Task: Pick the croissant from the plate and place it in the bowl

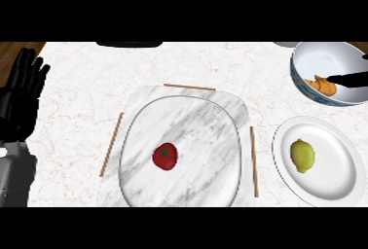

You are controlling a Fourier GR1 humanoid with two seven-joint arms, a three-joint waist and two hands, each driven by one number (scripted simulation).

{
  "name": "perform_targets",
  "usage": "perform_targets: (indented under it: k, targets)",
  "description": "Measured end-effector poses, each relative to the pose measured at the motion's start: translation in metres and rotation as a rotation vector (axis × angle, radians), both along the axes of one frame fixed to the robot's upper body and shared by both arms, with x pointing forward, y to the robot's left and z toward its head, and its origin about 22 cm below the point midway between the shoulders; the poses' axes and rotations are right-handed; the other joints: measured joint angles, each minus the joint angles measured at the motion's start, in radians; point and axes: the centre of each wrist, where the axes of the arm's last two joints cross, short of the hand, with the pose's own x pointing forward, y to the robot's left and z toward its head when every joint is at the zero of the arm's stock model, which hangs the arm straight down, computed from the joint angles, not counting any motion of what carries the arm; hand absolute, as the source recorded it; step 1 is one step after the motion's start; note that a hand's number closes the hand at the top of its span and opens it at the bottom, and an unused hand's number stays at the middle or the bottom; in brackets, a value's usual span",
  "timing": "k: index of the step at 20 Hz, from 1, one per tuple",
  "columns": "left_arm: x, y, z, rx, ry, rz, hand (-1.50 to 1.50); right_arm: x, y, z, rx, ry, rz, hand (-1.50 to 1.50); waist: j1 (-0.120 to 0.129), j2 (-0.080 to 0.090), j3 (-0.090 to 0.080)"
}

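The croissant [322,86], small and orange-brown, lies inside the white bowl [309,56] at the upper right, against its near wall. My right hand [352,78] comes in from the right edge over the bowl, and its dark tip reaches the croissant; most of the hand is outside the picture. My left hand [20,97] rests open at the left edge, fingers up, away from everything. A large marble board [187,126] in the middle carries a red tomato [165,156].
A white plate [338,180] at the lower right holds a yellow lemon [303,155]. The marble board [237,104] has an oval groove, with thin wooden strips along its sides. A dark object [129,44] lies at the counter's far edge.
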Motion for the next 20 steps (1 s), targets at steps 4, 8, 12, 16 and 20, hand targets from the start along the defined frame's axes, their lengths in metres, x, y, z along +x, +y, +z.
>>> perform_targets:
  k: [4,8,12,16,20]
  targets:
    - [0.0,-0.005,-0.005,0.002,0.001,0.003,0.0,-0.01,-0.019,0.006,0.033,-0.141,-0.099,-1.5,-0.002,0.001,0.0]
    - [0.001,-0.004,-0.006,0.002,0.005,0.004,0.0,-0.029,-0.05,0.014,0.07,-0.228,-0.213,-1.5,-0.007,0.001,0.0]
    - [0.002,-0.001,-0.006,-0.001,-0.001,0.013,0.0,-0.056,-0.084,0.014,0.13,-0.28,-0.293,-1.5,-0.012,0.0,0.0]
    - [0.002,0.0,-0.004,0.003,-0.001,0.023,0.0,-0.095,-0.12,0.011,0.164,-0.322,-0.318,-1.5,-0.017,-0.001,0.001]
    - [-0.003,0.005,-0.008,0.001,0.005,0.027,0.0,-0.135,-0.15,0.012,0.195,-0.361,-0.322,-1.5,-0.019,-0.002,0.002]
